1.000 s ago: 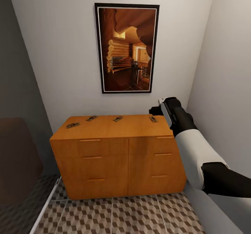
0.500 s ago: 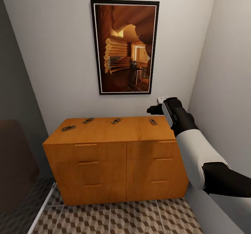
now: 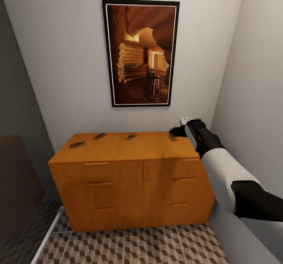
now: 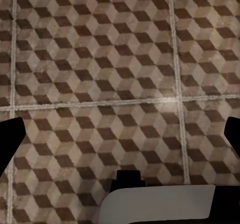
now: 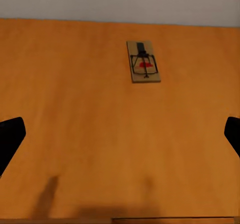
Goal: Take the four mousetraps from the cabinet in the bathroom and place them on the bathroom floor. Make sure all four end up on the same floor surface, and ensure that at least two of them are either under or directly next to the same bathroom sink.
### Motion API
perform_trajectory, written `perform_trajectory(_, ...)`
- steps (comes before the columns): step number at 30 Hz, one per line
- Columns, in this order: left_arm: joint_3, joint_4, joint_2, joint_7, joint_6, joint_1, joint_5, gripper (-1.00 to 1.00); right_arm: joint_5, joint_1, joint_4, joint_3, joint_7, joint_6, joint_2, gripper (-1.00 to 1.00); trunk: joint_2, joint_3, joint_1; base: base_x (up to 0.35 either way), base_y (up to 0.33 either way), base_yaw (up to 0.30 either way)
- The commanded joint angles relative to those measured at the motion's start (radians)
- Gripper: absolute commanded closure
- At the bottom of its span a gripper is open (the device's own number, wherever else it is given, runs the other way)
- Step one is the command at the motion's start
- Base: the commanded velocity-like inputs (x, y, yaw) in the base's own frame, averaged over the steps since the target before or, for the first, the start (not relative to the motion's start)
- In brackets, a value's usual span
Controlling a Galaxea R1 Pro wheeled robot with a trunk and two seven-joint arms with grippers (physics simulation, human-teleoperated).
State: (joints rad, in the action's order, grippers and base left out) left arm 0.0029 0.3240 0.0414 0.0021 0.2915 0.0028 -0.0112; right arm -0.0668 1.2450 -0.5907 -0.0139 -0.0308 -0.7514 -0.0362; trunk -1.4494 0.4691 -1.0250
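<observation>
Several mousetraps lie on top of the orange-brown cabinet (image 3: 129,173): one at the left (image 3: 77,144), two near the back (image 3: 99,136) (image 3: 131,137), and one at the right (image 3: 172,137). My right gripper (image 3: 175,132) hovers well above the right part of the cabinet top, still short of the rightmost mousetrap. In the right wrist view that mousetrap (image 5: 143,61) lies flat ahead of the gripper (image 5: 120,136), whose fingertips (image 5: 10,139) stand wide apart with nothing between them. My left gripper (image 4: 120,134) is open above the cube-patterned bathroom floor (image 4: 100,58). The sink is out of view.
A framed picture (image 3: 140,53) hangs on the wall above the cabinet. A wall (image 3: 255,79) stands close on the right of my right arm. The tiled floor (image 3: 129,246) runs in front of the cabinet, with a dark zone (image 3: 19,185) at the left.
The camera first drew a little nearer to the cabinet. Since then my right gripper has dropped lower toward the rightmost mousetrap on the cabinet top.
</observation>
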Motion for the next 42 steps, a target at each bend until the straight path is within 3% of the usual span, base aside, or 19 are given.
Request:
perform_trajectory(1, 0.000, 0.001, 0.000, 0.000, 0.001, 0.000, -0.001, -1.00, -0.007, 0.001, 0.008, -0.001, -0.003, 0.002, 0.001, -1.00, -0.001, 0.001, 0.000, 0.000, 0.000, 0.000)
perform_trajectory(12, 0.000, 0.001, 0.000, 0.000, 0.001, 0.000, -0.001, -1.00, -0.006, 0.001, 0.041, -0.001, -0.043, 0.028, 0.031, -1.00, -0.001, 0.001, 0.000, 0.000, 0.000, 0.000)
perform_trajectory(29, 0.000, 0.001, 0.000, 0.000, 0.001, 0.000, -0.001, -1.00, -0.007, 0.001, 0.046, -0.003, -0.051, 0.032, 0.035, -1.00, -0.001, 0.001, 0.000, 0.134, 0.000, 0.000)
perform_trajectory(42, 0.000, 0.001, 0.000, 0.000, 0.001, 0.000, -0.001, -1.00, -0.008, 0.001, 0.123, -0.003, -0.052, 0.103, 0.045, -1.00, -0.001, 0.001, 0.000, 0.078, 0.000, 0.000)
